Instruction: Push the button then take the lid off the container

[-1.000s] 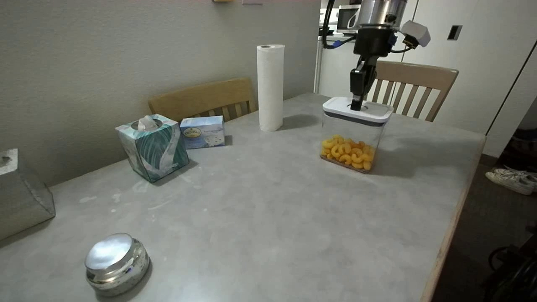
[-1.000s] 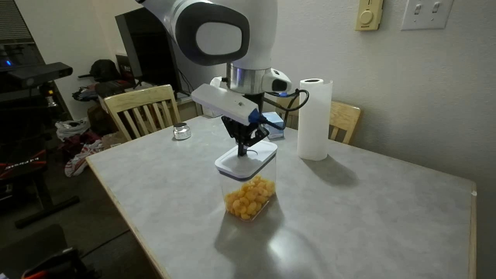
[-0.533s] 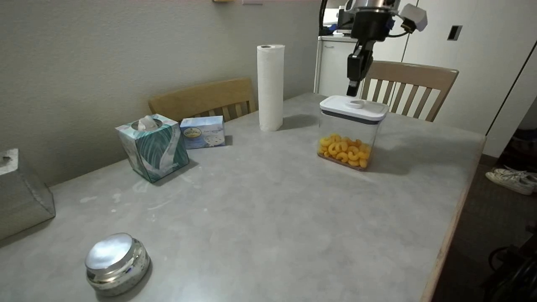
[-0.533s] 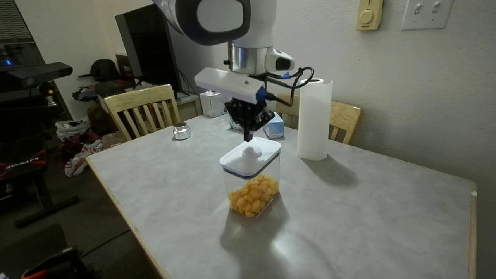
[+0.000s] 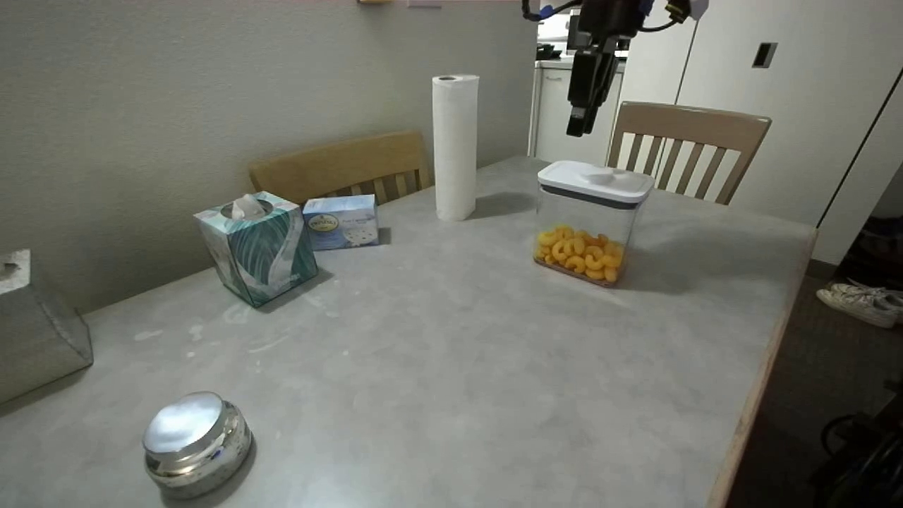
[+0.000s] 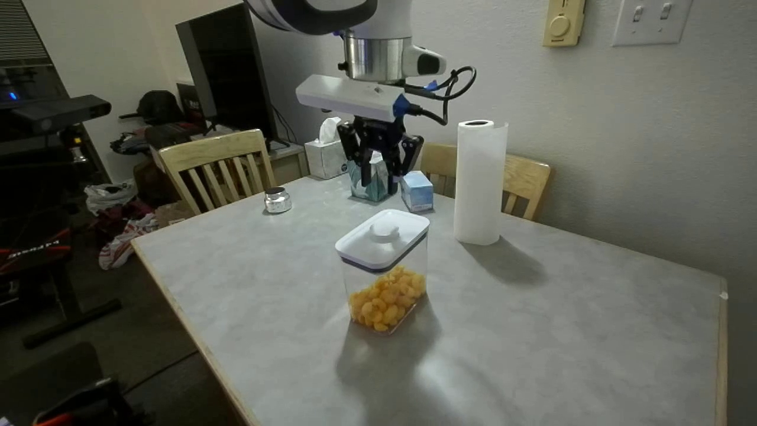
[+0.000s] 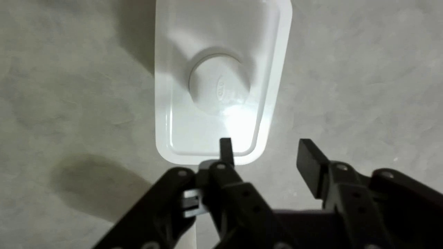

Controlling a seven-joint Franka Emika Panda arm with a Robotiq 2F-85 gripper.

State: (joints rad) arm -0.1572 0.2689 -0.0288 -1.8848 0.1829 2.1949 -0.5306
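The clear container (image 5: 578, 233) with yellow-orange pieces stands upright on the table in both exterior views. Its white lid (image 6: 362, 247) sits on top, and the round button (image 6: 385, 232) at the lid's middle stands up above the surface. From above, the wrist view shows the button (image 7: 219, 84) and the lid (image 7: 200, 136) with nothing touching them. My gripper (image 6: 379, 186) hangs over the container with a gap below its tips. Its black fingers (image 7: 226, 152) are apart, with the tabletop and the lid with its round button seen beyond them.
A paper-towel roll (image 6: 480, 183) stands beside the container, towards the wall. Farther off are a teal tissue box (image 5: 257, 247), a blue tea box (image 5: 342, 223) and a silver jar (image 5: 197, 444). Wooden chairs (image 5: 691, 141) stand at the table's edges.
My gripper has risen from the lid, where its shut tips pressed at the button, and has opened. The button has popped up. The container has shifted slightly.
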